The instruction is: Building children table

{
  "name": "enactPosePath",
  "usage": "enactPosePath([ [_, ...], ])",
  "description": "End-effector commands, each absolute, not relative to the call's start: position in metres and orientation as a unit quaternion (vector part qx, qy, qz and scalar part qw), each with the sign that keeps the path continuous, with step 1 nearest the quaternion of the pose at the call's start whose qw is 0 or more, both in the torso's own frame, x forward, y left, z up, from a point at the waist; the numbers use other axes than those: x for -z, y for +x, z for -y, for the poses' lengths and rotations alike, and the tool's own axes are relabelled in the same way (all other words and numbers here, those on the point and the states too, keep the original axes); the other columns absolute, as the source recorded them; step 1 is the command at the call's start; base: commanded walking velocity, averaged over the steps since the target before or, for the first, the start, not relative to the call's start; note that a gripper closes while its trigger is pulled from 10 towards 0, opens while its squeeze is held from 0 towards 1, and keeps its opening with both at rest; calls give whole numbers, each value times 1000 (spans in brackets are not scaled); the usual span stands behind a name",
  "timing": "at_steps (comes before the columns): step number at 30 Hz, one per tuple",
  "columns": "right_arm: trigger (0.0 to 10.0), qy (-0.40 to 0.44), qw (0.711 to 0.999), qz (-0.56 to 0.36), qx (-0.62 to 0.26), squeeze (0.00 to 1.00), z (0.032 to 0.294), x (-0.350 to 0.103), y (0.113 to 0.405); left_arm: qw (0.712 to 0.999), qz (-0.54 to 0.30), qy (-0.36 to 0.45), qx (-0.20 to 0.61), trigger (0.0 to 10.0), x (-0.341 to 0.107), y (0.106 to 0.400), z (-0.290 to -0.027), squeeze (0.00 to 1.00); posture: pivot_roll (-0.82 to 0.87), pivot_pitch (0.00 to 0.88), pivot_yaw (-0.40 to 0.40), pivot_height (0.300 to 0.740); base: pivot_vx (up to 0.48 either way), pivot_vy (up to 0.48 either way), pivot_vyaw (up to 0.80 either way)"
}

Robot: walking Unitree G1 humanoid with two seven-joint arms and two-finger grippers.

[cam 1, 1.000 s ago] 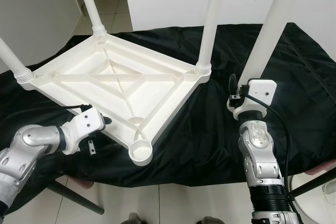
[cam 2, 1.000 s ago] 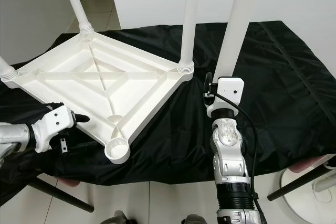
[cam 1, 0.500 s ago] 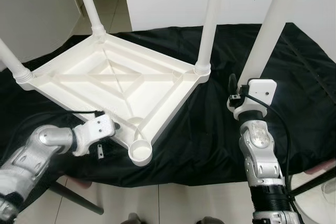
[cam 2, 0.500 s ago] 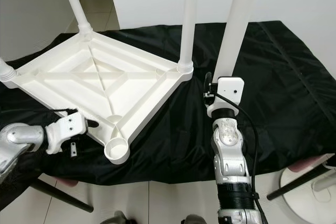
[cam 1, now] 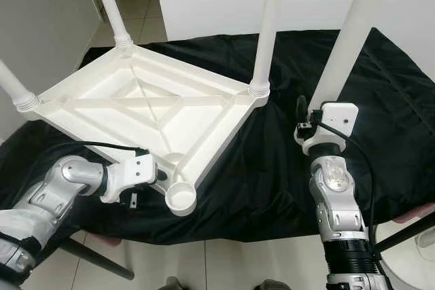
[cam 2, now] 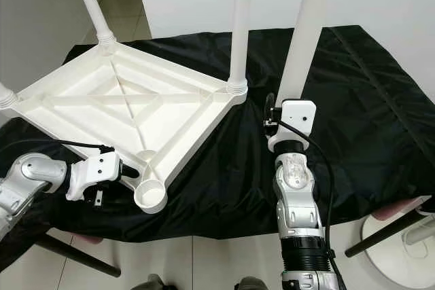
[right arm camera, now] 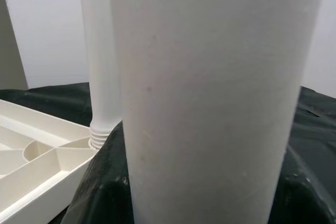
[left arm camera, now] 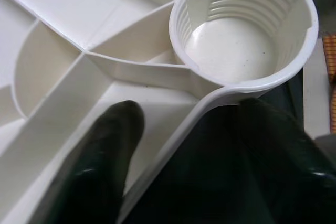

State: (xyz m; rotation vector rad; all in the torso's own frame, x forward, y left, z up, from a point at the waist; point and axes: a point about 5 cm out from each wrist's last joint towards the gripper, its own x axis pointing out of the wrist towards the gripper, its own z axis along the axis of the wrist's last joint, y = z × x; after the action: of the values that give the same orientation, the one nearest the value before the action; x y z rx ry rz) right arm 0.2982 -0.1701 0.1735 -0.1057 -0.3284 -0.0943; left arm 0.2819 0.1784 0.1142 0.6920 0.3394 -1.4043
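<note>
Over the last second the left tool [cam 1: 158, 174] moves in along the front rim of the upturned white tabletop [cam 1: 146, 110] toward the empty leg socket [cam 1: 181, 199]; its fingers [left arm camera: 100, 166] now straddle that rim just beside the socket, one inside and one outside, so the top looks steadied for the fourth leg. The tabletop lies underside up on the black-draped desk [cam 1: 272, 168], toward its left front, three legs already standing in it. The right tool [cam 1: 304, 121], near the desk's right front, grips the loose leg [cam 1: 353, 32] upright, well apart from the socket.
</note>
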Motion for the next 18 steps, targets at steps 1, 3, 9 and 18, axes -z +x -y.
enactPosePath([
  [1, 10000, -54, 982, 178, 44, 0, 167, -179, 297, 672, -171, 305, 653, 0, -109, 277, -180, 0, -117, 9, 110, 740, 0, 0, 0],
  [3, 10000, -52, 982, 178, 44, 0, 166, -179, 296, 675, -162, 296, 656, 0, -109, 277, -175, 0, -120, 4, 117, 740, 0, 0, 0],
  [9, 10000, -50, 981, 179, 45, 0, 164, -178, 295, 700, -117, 263, 654, 0, -109, 273, -152, 0, -125, 5, 125, 740, 0, 0, 0],
  [18, 10000, -49, 981, 178, 49, 0, 164, -177, 293, 744, -61, 211, 631, 0, -106, 268, -106, 0, -131, 4, 134, 740, 0, 0, 0],
])
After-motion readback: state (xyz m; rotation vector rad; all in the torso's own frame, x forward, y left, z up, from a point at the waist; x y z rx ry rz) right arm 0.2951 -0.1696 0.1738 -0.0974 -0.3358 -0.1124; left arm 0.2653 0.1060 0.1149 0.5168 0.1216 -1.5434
